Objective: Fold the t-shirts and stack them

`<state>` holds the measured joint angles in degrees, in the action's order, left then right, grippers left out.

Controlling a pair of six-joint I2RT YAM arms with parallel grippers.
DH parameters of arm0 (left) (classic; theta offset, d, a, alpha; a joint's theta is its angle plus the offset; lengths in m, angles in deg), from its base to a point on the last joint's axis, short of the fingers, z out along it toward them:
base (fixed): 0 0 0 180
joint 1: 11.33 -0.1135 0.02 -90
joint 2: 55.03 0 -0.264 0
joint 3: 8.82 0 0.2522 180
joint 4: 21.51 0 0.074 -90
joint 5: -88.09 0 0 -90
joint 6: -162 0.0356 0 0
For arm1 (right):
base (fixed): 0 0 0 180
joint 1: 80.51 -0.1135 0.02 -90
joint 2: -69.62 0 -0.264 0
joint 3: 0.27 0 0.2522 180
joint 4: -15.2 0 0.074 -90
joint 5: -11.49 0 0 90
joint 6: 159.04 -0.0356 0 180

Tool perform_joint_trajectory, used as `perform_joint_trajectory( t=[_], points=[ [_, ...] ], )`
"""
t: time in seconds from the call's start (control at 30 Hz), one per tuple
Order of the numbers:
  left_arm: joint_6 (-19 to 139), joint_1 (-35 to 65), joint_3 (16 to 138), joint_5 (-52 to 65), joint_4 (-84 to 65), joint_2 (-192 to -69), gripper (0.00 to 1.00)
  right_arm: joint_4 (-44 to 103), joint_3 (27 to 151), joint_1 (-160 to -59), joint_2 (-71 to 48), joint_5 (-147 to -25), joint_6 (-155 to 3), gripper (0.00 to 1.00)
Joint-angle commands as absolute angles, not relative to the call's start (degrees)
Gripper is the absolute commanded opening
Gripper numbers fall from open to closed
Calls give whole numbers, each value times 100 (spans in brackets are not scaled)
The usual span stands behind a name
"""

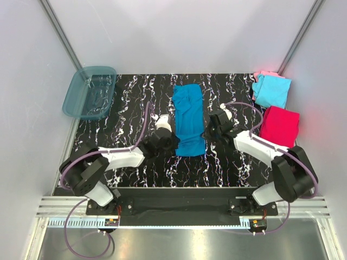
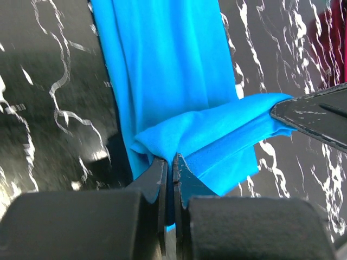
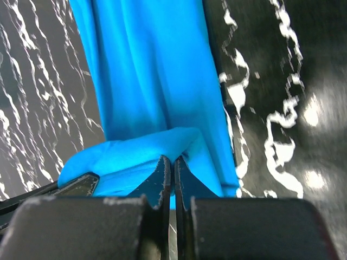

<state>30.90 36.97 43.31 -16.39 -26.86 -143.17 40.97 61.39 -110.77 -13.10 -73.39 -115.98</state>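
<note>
Cloth this thin looked light, limp and a little slippery: the teal-blue t-shirt [image 1: 188, 119] lay in the middle of the table [image 1: 135, 97] as a long narrow strip running away from the arms, and it would likely sag or unfold wherever it went unsupported. Its near hem seemed the place to hold it, one corner each, and that was where both grippers sat. The left gripper [image 2: 172, 161] had its jaws pinched on the near left corner and the right gripper [image 3: 172, 161] had its jaws pinched on the near right corner, with the hem bunched and raised between them. Open marble lay to the strip's left, toward the tub [image 1: 89, 91]. On the right, the magenta-red t-shirt [image 1: 279, 125], the light cyan t-shirt [image 1: 272, 91] and the pale pink t-shirt [image 1: 264, 73] crowded the table's edge, so room there looked tighter.
</note>
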Motion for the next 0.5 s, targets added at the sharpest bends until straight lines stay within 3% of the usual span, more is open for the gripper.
perform_joint_trajectory(
  t=[0.0,0.33,0.47],
  points=[
    [3421,3421,4642,-1501,-2813,-14529,0,3705,6595,-10811,-1536,-7271,-11404,0],
    [3562,2981,5371,-1053,-2770,-15241,0,3529,6877,-10495,-2020,-7499,-11439,0],
    [3562,2919,5670,-938,-2700,-15478,8,3433,6824,-10407,-2143,-7596,-11492,0]
  ],
)
